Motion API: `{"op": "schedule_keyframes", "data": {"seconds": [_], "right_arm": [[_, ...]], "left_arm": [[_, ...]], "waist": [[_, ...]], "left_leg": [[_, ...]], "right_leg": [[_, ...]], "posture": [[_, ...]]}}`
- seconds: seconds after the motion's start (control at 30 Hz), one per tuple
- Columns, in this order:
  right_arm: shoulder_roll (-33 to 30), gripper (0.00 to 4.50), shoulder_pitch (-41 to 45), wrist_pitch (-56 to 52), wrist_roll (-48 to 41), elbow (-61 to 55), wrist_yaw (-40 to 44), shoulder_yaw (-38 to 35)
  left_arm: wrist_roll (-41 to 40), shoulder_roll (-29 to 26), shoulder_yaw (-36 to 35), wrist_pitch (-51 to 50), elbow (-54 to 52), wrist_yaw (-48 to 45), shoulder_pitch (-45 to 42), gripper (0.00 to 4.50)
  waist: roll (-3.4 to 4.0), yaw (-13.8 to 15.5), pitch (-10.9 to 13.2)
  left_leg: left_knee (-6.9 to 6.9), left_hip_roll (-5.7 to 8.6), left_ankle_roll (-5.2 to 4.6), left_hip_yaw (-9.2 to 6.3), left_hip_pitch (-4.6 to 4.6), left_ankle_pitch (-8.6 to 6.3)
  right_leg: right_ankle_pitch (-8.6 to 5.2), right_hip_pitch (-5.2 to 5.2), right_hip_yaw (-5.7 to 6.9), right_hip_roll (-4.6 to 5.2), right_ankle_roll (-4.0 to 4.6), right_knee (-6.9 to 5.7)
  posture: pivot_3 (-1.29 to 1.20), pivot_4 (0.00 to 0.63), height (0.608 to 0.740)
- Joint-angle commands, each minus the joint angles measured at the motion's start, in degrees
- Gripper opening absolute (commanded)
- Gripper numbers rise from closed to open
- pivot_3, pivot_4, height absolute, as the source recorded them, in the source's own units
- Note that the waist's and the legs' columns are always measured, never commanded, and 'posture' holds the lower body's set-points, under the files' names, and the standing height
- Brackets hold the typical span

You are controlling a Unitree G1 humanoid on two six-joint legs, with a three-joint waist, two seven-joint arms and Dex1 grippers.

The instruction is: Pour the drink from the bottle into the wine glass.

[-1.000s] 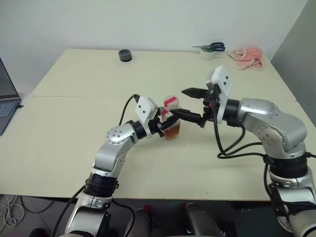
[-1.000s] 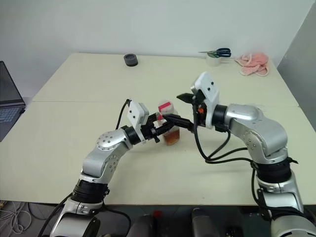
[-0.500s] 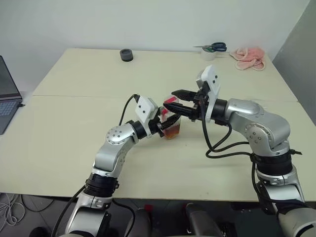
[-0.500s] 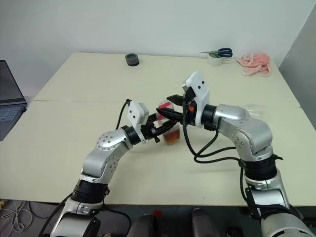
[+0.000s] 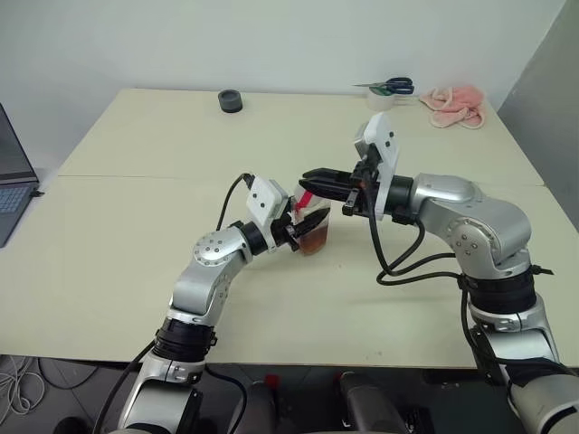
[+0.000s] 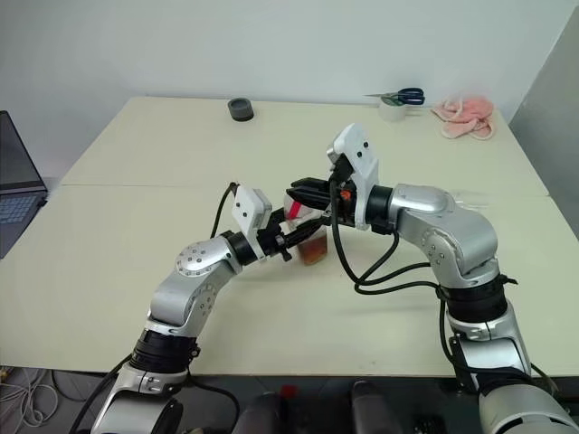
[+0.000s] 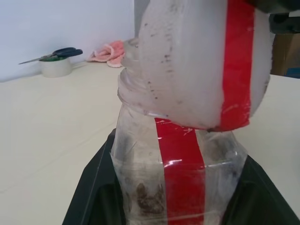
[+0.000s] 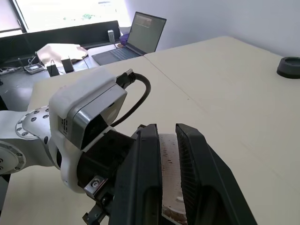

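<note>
The bottle [image 5: 313, 226] is small and clear with a red strip. It stands upright on the table [image 5: 136, 208] near the middle. The drink [image 5: 315, 241] is an amber layer in its lower part. My left gripper [image 5: 298, 233] is shut on the bottle's body from the left, and its black fingers [image 7: 96, 197] flank the plastic [image 7: 183, 183]. My right gripper [image 5: 309, 183] reaches in level from the right and is shut on the bottle's top [image 8: 169, 187], above the left gripper. The wine glass is hidden from view.
A black round object [image 5: 230, 100] lies at the table's far edge. A tape roll [image 5: 380, 98] with scissors on it and a pink cloth [image 5: 455, 105] sit at the far right. A laptop [image 5: 11, 185] is off the table's left side.
My right gripper moved left over the bottle and went from open to shut on its top. The left gripper and the bottle stayed where they were.
</note>
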State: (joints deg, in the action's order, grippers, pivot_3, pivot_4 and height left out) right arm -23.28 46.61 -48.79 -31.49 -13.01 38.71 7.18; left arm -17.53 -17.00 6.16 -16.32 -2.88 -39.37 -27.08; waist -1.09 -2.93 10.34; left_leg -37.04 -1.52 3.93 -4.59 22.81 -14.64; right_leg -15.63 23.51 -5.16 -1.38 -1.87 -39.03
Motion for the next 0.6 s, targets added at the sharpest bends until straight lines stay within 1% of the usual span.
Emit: {"op": "schedule_keyframes", "data": {"seconds": [0.03,0.2,0.37,0.6], "right_arm": [[0.16,0.23,2.44,4.08,3.79,2.52,-3.29,-2.19],[-0.74,0.23,2.83,4.17,2.96,3.48,-1.78,-3.51],[-4.35,0.23,1.18,-1.99,-6.44,-1.56,3.78,-7.64],[-8.2,0.23,-0.23,-6.95,-14.39,-3.64,5.37,-13.15]], "left_arm": [[-0.61,0.02,-0.65,1.45,-3.3,-0.61,-0.85,1.82],[-0.46,0.11,-0.62,1.57,-3.33,-0.54,-0.5,1.82],[-0.43,-0.07,-0.66,1.8,-2.77,-0.74,-0.21,1.82],[-0.31,-0.29,-0.8,2.66,-0.97,-1.2,-0.23,1.82]], "waist": [[0.0,-0.07,0.0],[0.0,-0.06,0.0],[0.0,0.21,0.0],[0.0,0.29,0.0]], "left_leg": [[0.0,0.0,0.0,0.01,0.0,0.0],[0.0,0.0,0.0,0.0,0.01,0.0],[-0.01,0.03,0.0,0.0,0.05,0.0],[0.0,0.02,-0.01,0.01,0.0,0.0]], "right_leg": [[0.0,0.0,-0.01,0.0,0.0,0.0],[0.0,0.0,0.0,0.01,0.0,0.0],[0.0,0.0,0.02,0.06,0.0,0.02],[0.0,0.0,0.0,0.03,0.0,0.0]], "posture": [[0.0,0.15,0.74],[0.0,0.15,0.74],[0.0,0.15,0.74],[0.0,0.15,0.74]]}}
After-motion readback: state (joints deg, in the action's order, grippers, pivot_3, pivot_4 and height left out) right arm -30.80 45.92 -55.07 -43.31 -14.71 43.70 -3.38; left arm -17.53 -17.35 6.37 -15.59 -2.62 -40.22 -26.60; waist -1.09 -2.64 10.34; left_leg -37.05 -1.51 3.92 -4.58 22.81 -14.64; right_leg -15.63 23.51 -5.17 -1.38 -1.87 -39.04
